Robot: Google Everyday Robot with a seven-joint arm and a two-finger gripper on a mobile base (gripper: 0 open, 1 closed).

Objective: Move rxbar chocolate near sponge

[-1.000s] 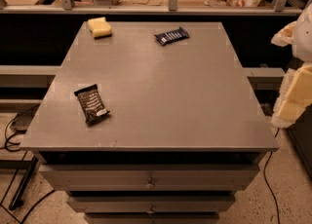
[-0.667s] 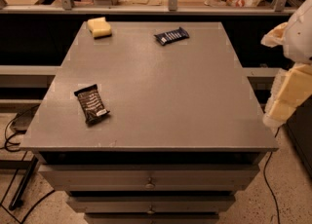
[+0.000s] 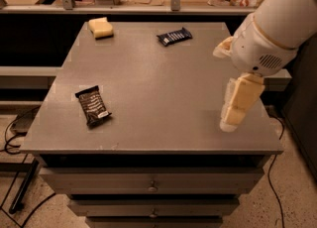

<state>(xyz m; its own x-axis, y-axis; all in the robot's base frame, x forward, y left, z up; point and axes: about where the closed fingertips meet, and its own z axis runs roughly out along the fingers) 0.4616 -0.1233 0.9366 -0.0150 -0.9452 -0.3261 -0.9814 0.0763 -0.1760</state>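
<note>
Hovering: the gripper hangs over the table's right front edge, carrying nothing; it is fully open.
Bar: the chocolate bar lies flat at left front, well apart from the sponge at the far left.
Risk: the blue wrapper invites a wrong pick; a flat bar likely slips from a shallow pinch.

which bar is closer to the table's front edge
The brown-black rxbar chocolate, front left; the dark blue bar lies near the back. The claw hangs over the table's right side.
</note>
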